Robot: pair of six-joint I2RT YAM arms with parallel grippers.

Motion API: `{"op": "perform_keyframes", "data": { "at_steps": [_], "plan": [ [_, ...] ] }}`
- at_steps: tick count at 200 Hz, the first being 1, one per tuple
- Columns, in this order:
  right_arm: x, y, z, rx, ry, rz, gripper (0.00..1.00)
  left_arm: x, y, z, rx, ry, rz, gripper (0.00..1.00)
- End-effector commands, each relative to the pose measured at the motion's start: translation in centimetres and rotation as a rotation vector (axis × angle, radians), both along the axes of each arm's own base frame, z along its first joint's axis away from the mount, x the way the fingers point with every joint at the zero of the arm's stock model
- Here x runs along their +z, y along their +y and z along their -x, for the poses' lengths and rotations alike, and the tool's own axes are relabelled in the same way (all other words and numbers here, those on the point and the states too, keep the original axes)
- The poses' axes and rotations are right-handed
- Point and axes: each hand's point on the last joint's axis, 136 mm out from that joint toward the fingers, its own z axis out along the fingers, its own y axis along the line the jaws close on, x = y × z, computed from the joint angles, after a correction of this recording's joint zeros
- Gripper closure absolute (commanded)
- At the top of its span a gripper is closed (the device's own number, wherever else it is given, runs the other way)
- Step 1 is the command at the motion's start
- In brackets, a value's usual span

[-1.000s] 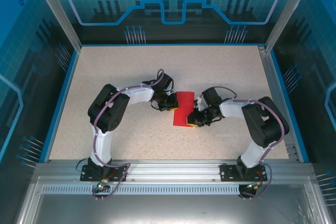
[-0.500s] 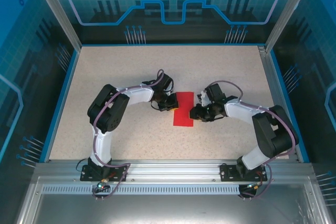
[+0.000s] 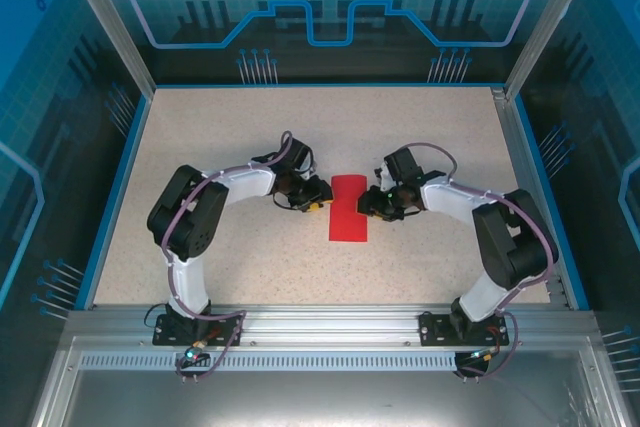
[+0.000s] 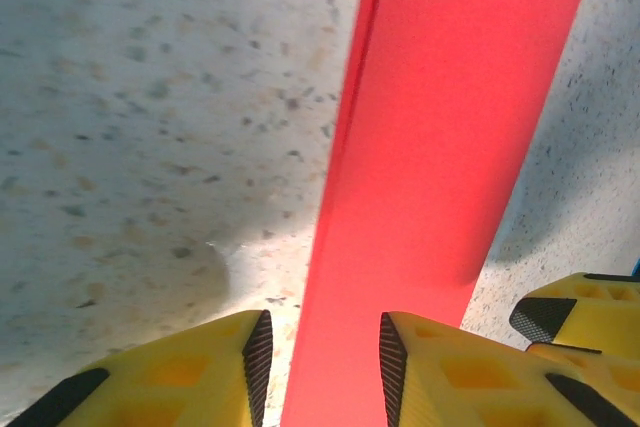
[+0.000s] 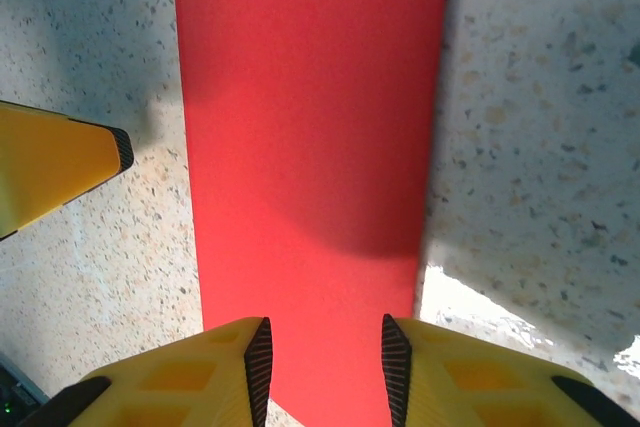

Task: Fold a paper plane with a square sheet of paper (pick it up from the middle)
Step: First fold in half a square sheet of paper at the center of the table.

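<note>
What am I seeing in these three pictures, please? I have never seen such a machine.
These are two robot arms bolted to a speckled table. One picture looks down from above; the other two come from a camera on each wrist. The yellow blocks are the fingers of the left claw and the right claw. A red sheet of paper, apparently folded to a narrow strip, lies on the table. Both claws stand open close to it, so nothing seems held.

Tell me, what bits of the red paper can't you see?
Top external: creases on the thin bright red paper sheet are too small.
Left wrist: its near end is cut off by the bottom edge.
Right wrist: its far end is cut off by the top edge.
</note>
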Motion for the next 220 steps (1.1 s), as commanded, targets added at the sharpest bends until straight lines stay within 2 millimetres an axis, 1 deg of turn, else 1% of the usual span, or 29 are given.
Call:
{"op": "perform_keyframes", "data": {
  "at_steps": [1, 22, 56, 73, 116, 144, 158, 171, 191, 220],
  "plan": [
    [0.6, 1.3, -0.7, 0.015, -0.003, -0.026, 0.63, 1.3, -0.6, 0.1, 0.002, 0.003, 0.07, 0.63],
    [0.0, 0.8, -0.9, 0.004, 0.012, 0.017, 0.63, 1.4, -0.6, -0.1, 0.007, 0.002, 0.074, 0.62],
    [-0.7, 1.5, -1.0, 0.019, 0.03, -0.007, 0.63, 1.1, -0.6, 0.0, 0.011, 0.011, 0.071, 0.62],
    [-1.4, 1.1, -1.1, 0.009, 0.04, 0.013, 0.63, 0.9, -0.5, 0.1, 0.012, 0.016, 0.067, 0.62],
    [-3.0, 0.1, -0.3, 0.0, 0.069, 0.072, 0.63, 0.5, -0.3, 0.5, 0.011, 0.029, 0.056, 0.62],
    [-3.9, -0.5, 0.2, 0.003, 0.091, 0.108, 0.64, 0.7, -0.5, 0.4, 0.007, 0.034, 0.064, 0.6],
    [-4.3, -1.1, 0.6, -0.004, 0.105, 0.141, 0.64, 0.7, -0.5, 0.4, 0.008, 0.033, 0.063, 0.59],
    [-4.4, -1.3, 0.7, -0.006, 0.104, 0.151, 0.65, 0.7, -0.5, 0.4, 0.009, 0.036, 0.065, 0.57],
    [-4.8, -1.3, 0.9, -0.007, 0.114, 0.149, 0.65, 0.8, -0.9, 0.3, 0.002, 0.039, 0.068, 0.56],
    [-5.0, -1.6, 1.1, -0.04, 0.121, 0.151, 0.68, 0.8, -1.6, 0.4, -0.021, 0.044, 0.066, 0.52]
  ]
}}
